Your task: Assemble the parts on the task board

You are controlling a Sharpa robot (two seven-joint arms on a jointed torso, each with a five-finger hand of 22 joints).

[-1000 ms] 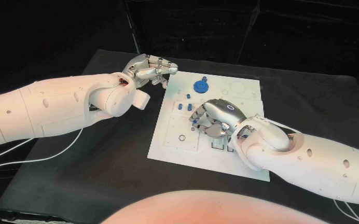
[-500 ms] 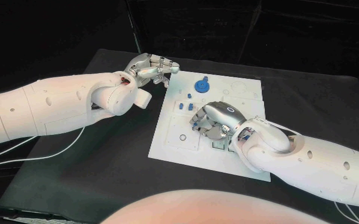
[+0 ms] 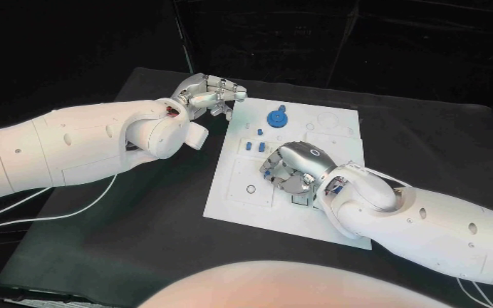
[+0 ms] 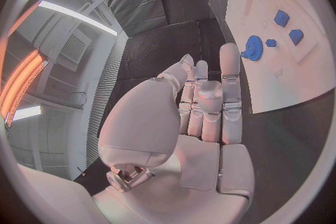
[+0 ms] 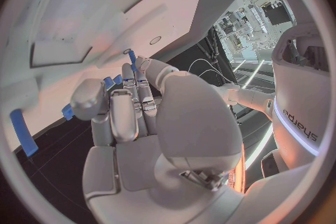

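The white task board (image 3: 234, 194) lies in the middle of the black table. On its far part stands a blue gear (image 3: 276, 117) (image 4: 253, 47), with small blue parts (image 3: 250, 147) (image 4: 281, 17) nearby. My right hand (image 3: 294, 165) (image 5: 133, 112) hovers low over the board's middle with its fingers curled in. It pinches a small blue part (image 5: 112, 82) (image 3: 268, 172) between the thumb and the fingers. My left hand (image 3: 211, 95) (image 4: 206, 106) is at the board's far left corner, its fingers held close together and the thumb folded in, holding nothing.
Round recesses (image 3: 250, 190) and rectangular slots (image 3: 300, 199) sit on the board's near half beside my right hand. White cables (image 3: 72, 212) trail over the table under my left arm. Black table (image 3: 134, 251) surrounds the board.
My right hand has slid a little toward the board's near edge, its fingers still curled in. My left hand has hardly moved.
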